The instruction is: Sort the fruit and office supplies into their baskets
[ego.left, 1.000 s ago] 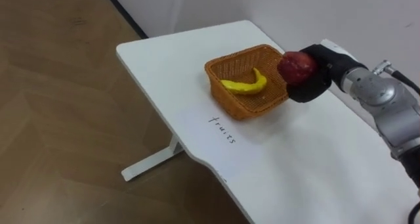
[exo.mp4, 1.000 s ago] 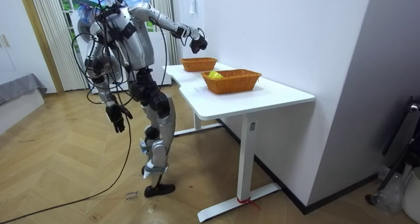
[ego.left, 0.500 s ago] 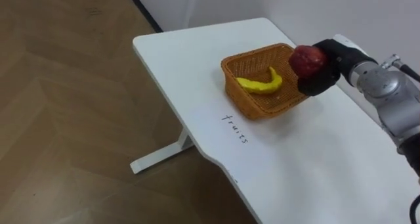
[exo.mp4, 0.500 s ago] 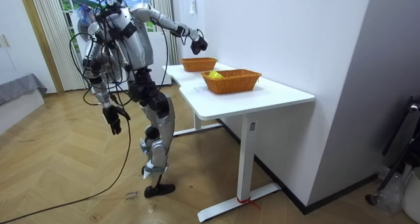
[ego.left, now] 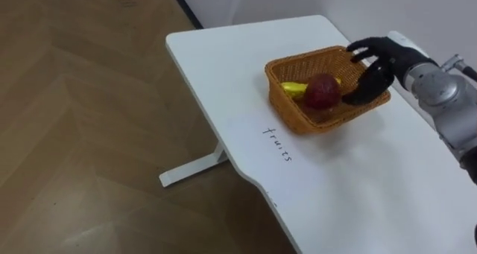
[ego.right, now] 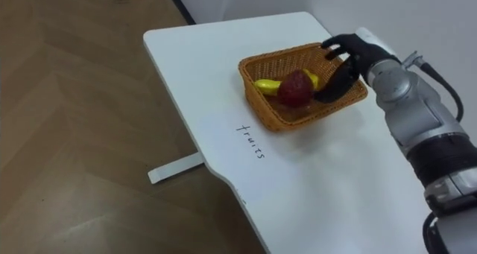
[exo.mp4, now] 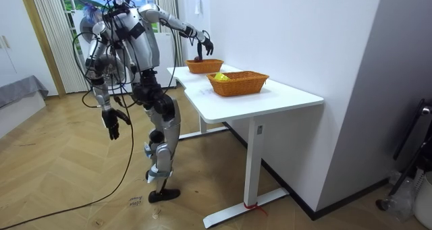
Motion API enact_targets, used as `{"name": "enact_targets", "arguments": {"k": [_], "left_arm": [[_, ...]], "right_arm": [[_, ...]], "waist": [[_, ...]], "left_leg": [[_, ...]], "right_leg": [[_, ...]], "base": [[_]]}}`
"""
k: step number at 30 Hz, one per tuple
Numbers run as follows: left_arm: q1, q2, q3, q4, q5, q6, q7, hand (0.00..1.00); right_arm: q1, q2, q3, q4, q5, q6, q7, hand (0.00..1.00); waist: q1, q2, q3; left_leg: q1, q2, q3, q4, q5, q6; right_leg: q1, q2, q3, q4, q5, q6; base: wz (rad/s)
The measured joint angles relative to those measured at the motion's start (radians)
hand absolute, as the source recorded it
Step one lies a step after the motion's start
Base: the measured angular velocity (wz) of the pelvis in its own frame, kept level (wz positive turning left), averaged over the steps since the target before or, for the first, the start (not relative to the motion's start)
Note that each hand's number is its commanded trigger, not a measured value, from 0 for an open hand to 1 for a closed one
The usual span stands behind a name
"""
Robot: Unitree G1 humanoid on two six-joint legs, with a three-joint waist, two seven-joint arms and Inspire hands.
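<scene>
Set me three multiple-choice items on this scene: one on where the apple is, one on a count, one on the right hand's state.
1. Where is the red apple?
A on the floor
B in the basket
C on a shelf

2. How many pieces of fruit does that basket hold?
A two
B none
C five

3. How is the right hand?
A shut on the apple
B shut, holding nothing
C open, holding nothing

Key:
1 B: the apple sits within the rim of the basket on the white table.
2 A: the apple and a yellow banana are in it.
3 C: its fingers are spread above the basket's far side, off the fruit.
</scene>
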Motion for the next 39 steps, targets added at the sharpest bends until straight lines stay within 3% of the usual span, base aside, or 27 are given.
{"name": "enact_targets", "arguments": {"k": [12, 20, 24, 25, 27, 28, 38, 39], "left_arm": [[-0.034, 0.001, 0.0, 0.044, -0.001, -0.02, 0.0, 0.0], [-0.048, -0.003, 0.0, 0.044, -0.022, -0.02, 0.004, 0.0], [-0.057, -0.004, 0.006, 0.034, -0.024, -0.03, 0.004, 0.0], [-0.056, -0.007, 0.007, 0.032, -0.03, -0.029, 0.004, 0.0], [-0.056, -0.019, 0.007, 0.018, -0.036, -0.029, 0.007, 0.0], [-0.058, -0.028, 0.008, 0.017, -0.036, -0.032, 0.011, 0.0], [-0.104, -0.085, 0.019, 0.005, -0.043, -0.02, 0.039, 0.0], [-0.11, -0.086, 0.02, 0.005, -0.069, -0.021, 0.041, 0.0]], "right_arm": [[-0.018, -0.018, 0.02, 0.019, -0.009, -0.006, -0.008, 0.0], [-0.037, -0.038, 0.02, 0.01, -0.01, -0.006, -0.006, 0.0], [-0.044, -0.056, 0.015, -0.053, -0.01, -0.005, -0.007, 0.0], [-0.044, -0.057, 0.01, -0.08, -0.01, -0.005, -0.007, 0.0], [-0.044, -0.057, -0.014, -0.139, -0.01, -0.006, -0.007, 0.0], [-0.044, -0.057, -0.023, -0.17, -0.012, -0.007, -0.007, 0.0], [-0.043, -0.057, -0.14, -0.331, -0.112, -0.006, -0.06, 0.0], [-0.043, -0.057, -0.15, -0.35, -0.137, -0.006, -0.059, 0.0]], "waist": [[-0.009, -0.002, 0.0093], [-0.032, -0.001, 0.0092], [-0.061, 0.003, 0.0083], [-0.074, 0.007, 0.0033], [-0.099, 0.017, 0.0061], [-0.115, 0.024, 0.0007], [-0.197, 0.071, -0.0196], [-0.223, 0.077, -0.0247]], "left_leg": [[-0.007, 0.001, 0.008, 0.0, -0.001, 0.002], [-0.007, 0.008, 0.032, 0.0, -0.003, 0.004], [0.008, 0.015, 0.047, -0.002, -0.004, 0.007], [0.013, 0.017, 0.065, -0.002, -0.007, 0.01], [0.026, 0.018, 0.071, -0.004, -0.008, 0.011], [0.034, 0.019, 0.076, -0.007, -0.009, 0.013], [0.1, 0.038, 0.147, -0.049, -0.007, 0.019], [0.105, 0.038, 0.147, -0.052, -0.007, 0.019]], "right_leg": [[-0.003, -0.001, 0.003, 0.0, 0.0, 0.0], [-0.016, -0.001, 0.033, 0.0, 0.0, 0.0], [-0.009, -0.003, 0.04, 0.001, 0.0, 0.0], [-0.008, -0.003, 0.058, 0.001, 0.0, 0.0], [0.005, -0.005, 0.064, 0.001, 0.001, -0.001], [0.01, -0.007, 0.073, 0.001, 0.001, -0.001], [0.026, -0.012, 0.149, 0.009, 0.001, -0.001], [0.027, -0.013, 0.157, 0.016, 0.001, -0.001]], "base": [[-0.01], [-0.08], [-0.14], [-0.29], [-0.17], [-0.12], [-0.22], [-0.09]]}}
